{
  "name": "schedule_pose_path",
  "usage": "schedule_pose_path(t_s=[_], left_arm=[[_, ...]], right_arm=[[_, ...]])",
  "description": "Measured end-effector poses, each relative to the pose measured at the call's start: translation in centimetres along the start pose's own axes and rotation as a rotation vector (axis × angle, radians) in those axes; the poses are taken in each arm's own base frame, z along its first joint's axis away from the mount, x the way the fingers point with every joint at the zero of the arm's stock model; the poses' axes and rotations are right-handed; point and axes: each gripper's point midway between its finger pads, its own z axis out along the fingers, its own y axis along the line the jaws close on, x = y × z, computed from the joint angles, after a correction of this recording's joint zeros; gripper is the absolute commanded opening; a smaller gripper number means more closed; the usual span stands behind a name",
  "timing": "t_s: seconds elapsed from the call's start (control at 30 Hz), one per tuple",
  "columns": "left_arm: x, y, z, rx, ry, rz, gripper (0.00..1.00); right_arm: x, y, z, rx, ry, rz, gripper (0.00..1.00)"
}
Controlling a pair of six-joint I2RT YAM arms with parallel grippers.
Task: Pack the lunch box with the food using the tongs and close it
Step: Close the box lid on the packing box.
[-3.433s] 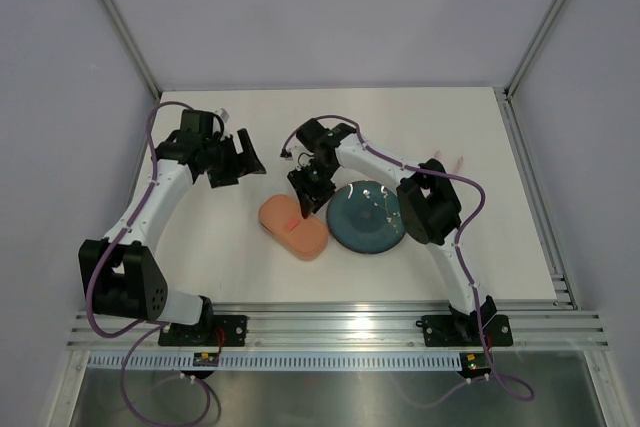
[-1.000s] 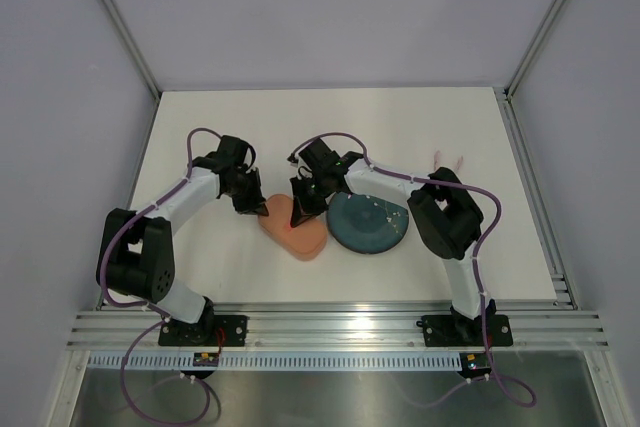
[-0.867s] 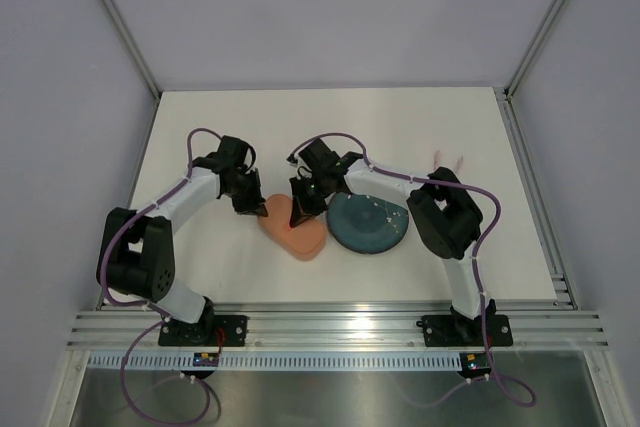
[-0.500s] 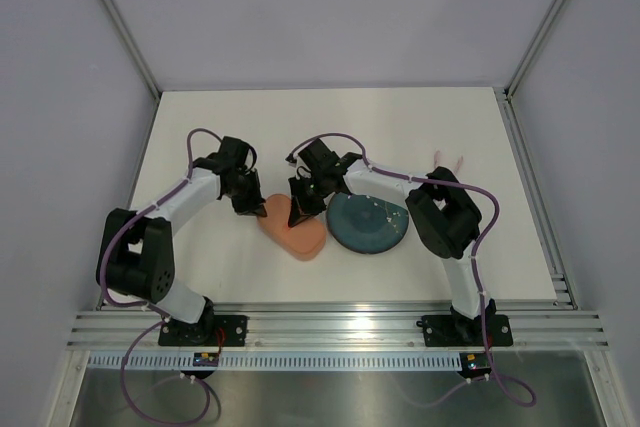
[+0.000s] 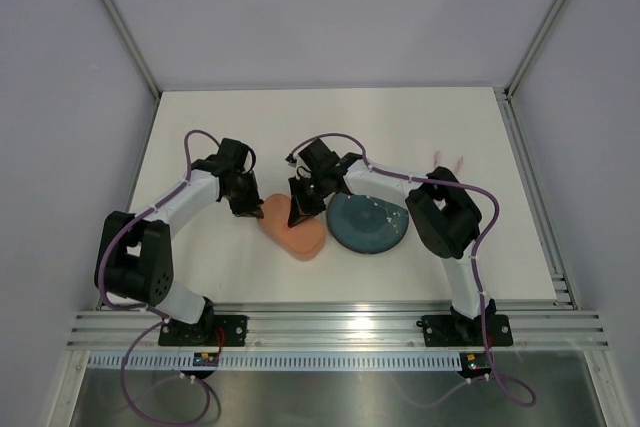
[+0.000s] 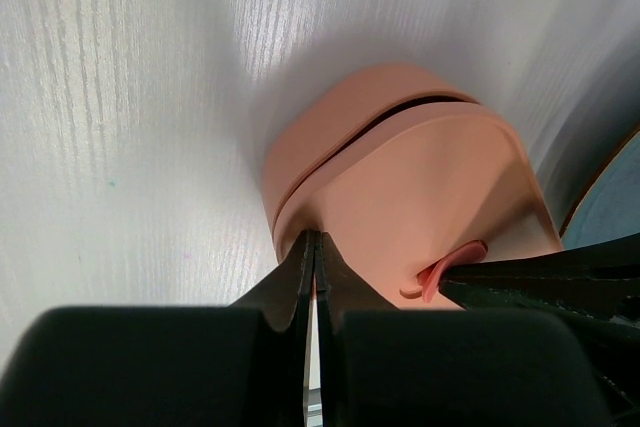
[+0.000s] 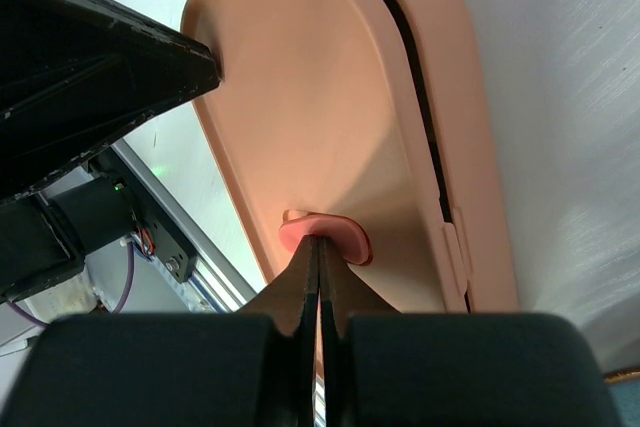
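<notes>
The salmon-pink lunch box (image 5: pixel 296 233) lies at mid-table with its lid (image 6: pixel 420 197) on top, slightly askew, a dark gap along one side (image 7: pixel 405 37). My left gripper (image 5: pixel 255 209) is shut, its tips (image 6: pixel 313 239) resting against the lid's left end. My right gripper (image 5: pixel 298 217) is also shut, its tips (image 7: pixel 320 243) pressed onto the lid's small red tab (image 7: pixel 340 232). Nothing sits between either pair of jaws. The pale tongs (image 5: pixel 447 159) lie on the table at the far right. The food is out of view.
A round teal plate (image 5: pixel 368 222) sits right next to the box on its right, under the right arm. The table's metal rail (image 5: pixel 330 332) runs along the near edge.
Since the earliest frame the left gripper has shut and come from the back left to the lid's end. Over the last second both grippers and the box have barely moved.
</notes>
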Motion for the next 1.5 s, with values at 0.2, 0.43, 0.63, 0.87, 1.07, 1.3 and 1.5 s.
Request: schedule_pose_path(t_s=[0.2,0.43,0.63,0.87,1.07,1.3,1.5], left_arm=[[-0.1,-0.1,-0.8,0.005,-0.021,0.004,0.0],[-0.8,-2.1,-2.4,0.053,-0.069,0.046,0.0],[-1.0,-2.7,-1.6,0.064,-0.064,0.055,0.0],[-1.1,-2.7,0.7,0.052,-0.029,0.028,0.0],[-1.2,-2.8,0.6,0.056,-0.034,0.009,0.0],[-2.2,-3.0,-0.5,0.032,-0.062,0.014,0.0],[-2.9,-3.2,0.4,0.027,-0.065,0.013,0.0]], right_arm=[[0.0,0.0,0.0,0.0,0.0,-0.008,0.0],[0.0,0.0,0.0,0.0,0.0,-0.014,0.0],[0.0,0.0,0.0,0.0,0.0,-0.015,0.0],[0.0,0.0,0.0,0.001,0.0,-0.016,0.0],[0.0,0.0,0.0,0.001,0.0,-0.016,0.0],[0.0,0.0,0.0,0.001,0.001,-0.016,0.0],[0.0,0.0,0.0,0.0,0.001,-0.016,0.0]])
